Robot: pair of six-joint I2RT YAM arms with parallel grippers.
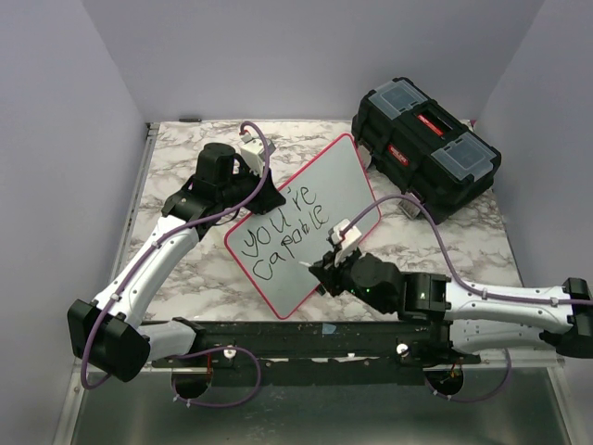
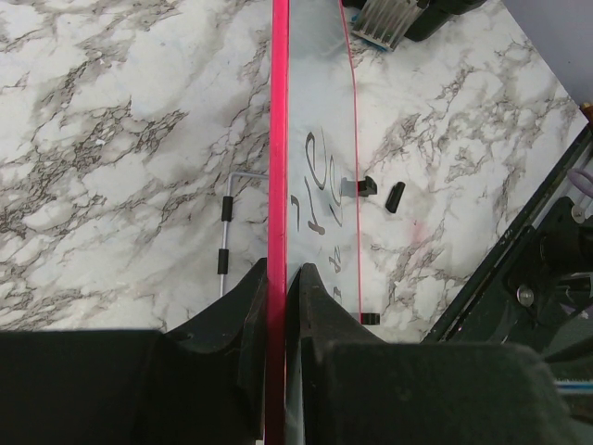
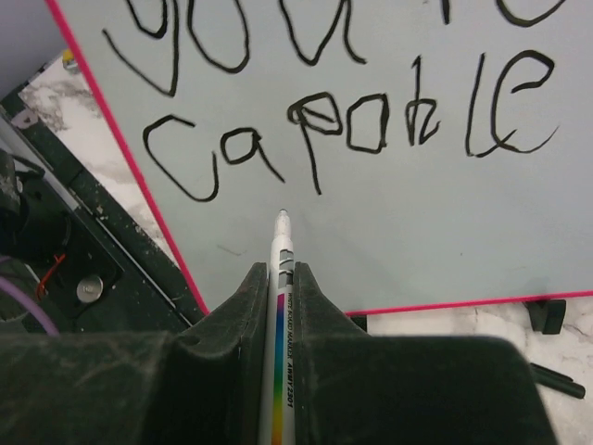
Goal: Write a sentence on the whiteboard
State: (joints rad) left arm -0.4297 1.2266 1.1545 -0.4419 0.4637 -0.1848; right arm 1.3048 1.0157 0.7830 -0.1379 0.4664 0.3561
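Marble counter (image 1: 176,167) carries the whiteboard (image 1: 315,199); left tool (image 2: 278,278) pinches its rim to steady it, right tool (image 3: 278,278) clamps a marker (image 3: 281,241) below the sentence (image 3: 371,130)

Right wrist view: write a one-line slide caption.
Right gripper grips a marker, its tip just below the sentence "you're capable" on the whiteboard.

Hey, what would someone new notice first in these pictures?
At centre, a pink-rimmed whiteboard reads "you're capable" in black handwriting. The left fingers pinch its edge, while the right fingers hold a marker just below the words. A black toolbox sits at the far right.
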